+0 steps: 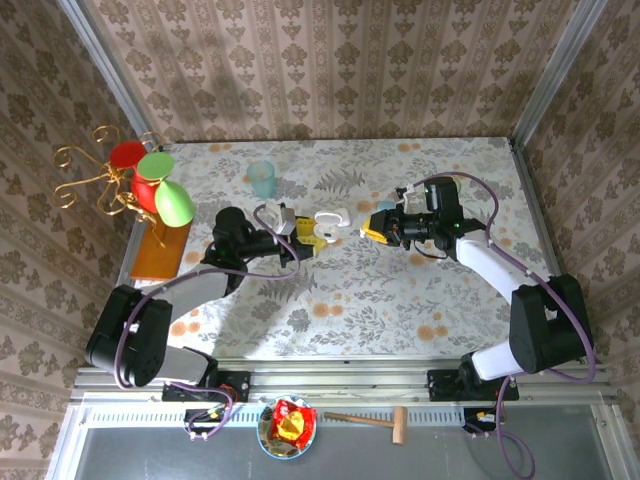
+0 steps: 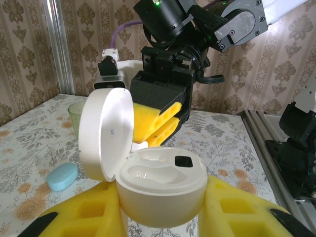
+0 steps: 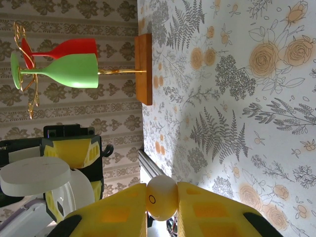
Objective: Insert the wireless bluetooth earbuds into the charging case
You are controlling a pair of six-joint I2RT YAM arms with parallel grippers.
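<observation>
Table [image 1: 400,300], covered w/ floral cloth, is shown from above. A teal cup [image 1: 262,180] is set upright nr the far edge. A wood base [image 1: 160,252] w/ a gold stand [image 3: 121,72] is placed at the left edge. A blue pebble [image 2: 62,176] is laid flat on the cloth.

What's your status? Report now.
Left claw shut on open charging case, wells empty. Right claw shut on one earbud. Raised lid close to right claw's approach.

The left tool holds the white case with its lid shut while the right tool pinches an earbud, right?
Not quite: the lid stands open, as the left wrist view shows. The left tool does hold the case, and the right tool pinches an earbud.
</observation>
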